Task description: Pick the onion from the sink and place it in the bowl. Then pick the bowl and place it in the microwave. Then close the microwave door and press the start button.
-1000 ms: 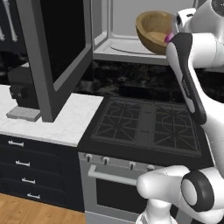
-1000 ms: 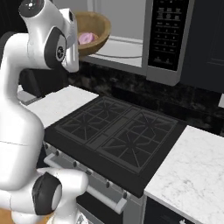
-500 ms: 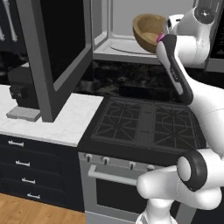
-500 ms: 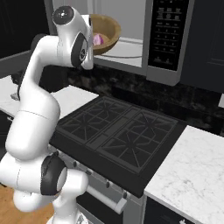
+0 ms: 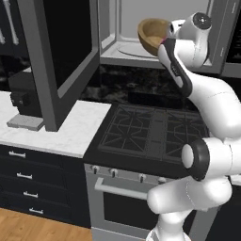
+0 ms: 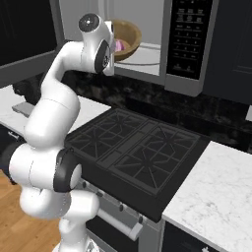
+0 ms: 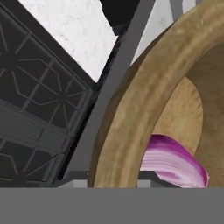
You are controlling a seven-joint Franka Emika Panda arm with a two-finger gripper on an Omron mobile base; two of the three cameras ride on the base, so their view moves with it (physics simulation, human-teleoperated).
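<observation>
While the arm reaches up in the left base view, the bowl (image 5: 153, 36) hangs tilted at the mouth of the microwave (image 5: 141, 28), just above the front edge of its floor and partly over the turntable plate (image 5: 134, 47). The microwave door (image 5: 61, 56) stands swung wide to the left, clear of the way. The hand itself is in sight at the bowl's rim, but its fingers cannot be made out here.

In the right base view the bowl sits behind the wrist, inside the open cavity, with the onion (image 6: 119, 45) showing pink against its inner wall. The dark control panel (image 6: 189, 34) lies to the right, well apart from the bowl. The stove (image 6: 133, 152) lies below.

In the hand view the bowl's thick rim runs diagonally across and the onion rests low inside; the gripper's fingers show on both sides of the rim at the bottom. Since the bowl hangs in the air with nothing under it, I judge the hand clenched on its rim.

To do this step well, the bowl should probably go deeper, level out so the onion cannot roll over the lip, and come down centred on the plate before release. How far the bowl's base stands above the plate cannot be told.
</observation>
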